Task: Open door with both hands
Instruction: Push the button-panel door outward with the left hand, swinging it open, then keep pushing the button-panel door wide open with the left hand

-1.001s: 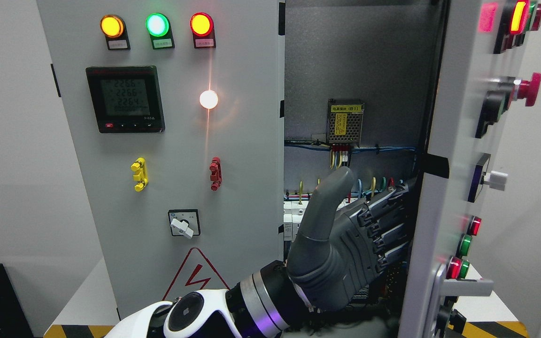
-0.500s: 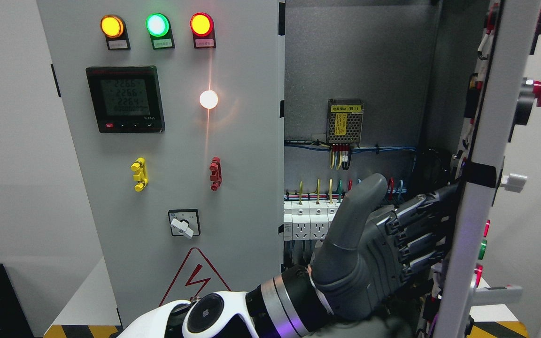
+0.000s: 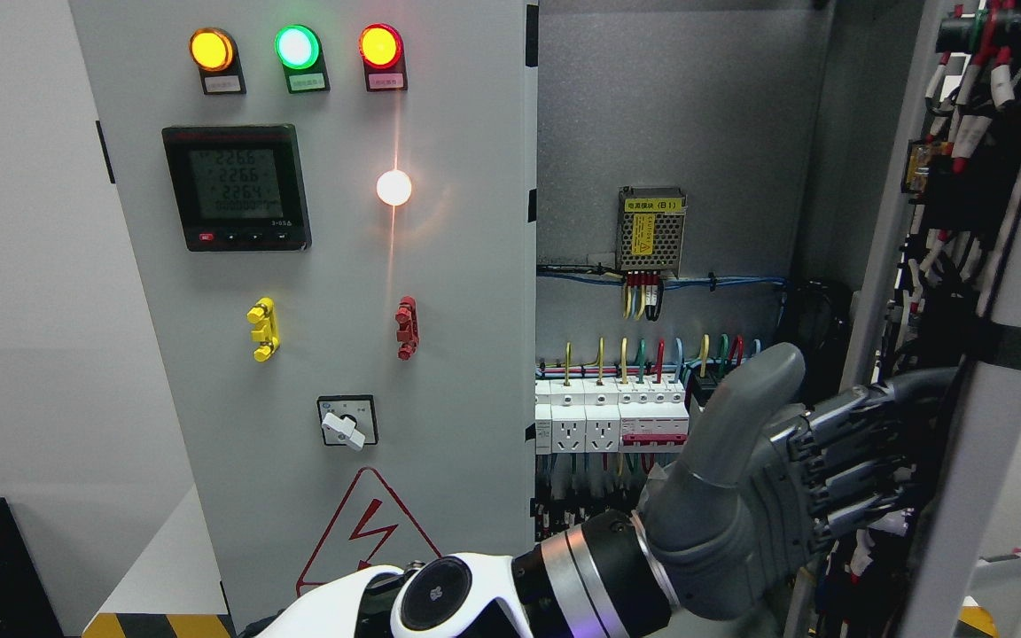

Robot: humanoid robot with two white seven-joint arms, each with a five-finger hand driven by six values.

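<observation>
head view shows your left hand point(image 3: 767, 496), its arm coming in from the lower left, reaching across to the right door point(image 3: 980, 443). the four fingers point(image 3: 856, 461) lie straight and close together, flat against the door's inner face, thumb point(image 3: 741, 416) raised and gripping nothing. you cannot see the fingertips, which run in behind the door's edge. the door stands at the far right, swung well out, with its wiring point(image 3: 962, 133) facing you. the left door point(image 3: 315, 266) is shut, and the right hand is not in view.

your contact looks like a push, not a grip, so the fingers may slide off the edge as the door swings. they sit close to loose wires on the door's back, and a fingertip could snag one. the breakers point(image 3: 608, 412) and sockets are near your wrist point(image 3: 599, 576); a wide arm sweep could brush them.
</observation>
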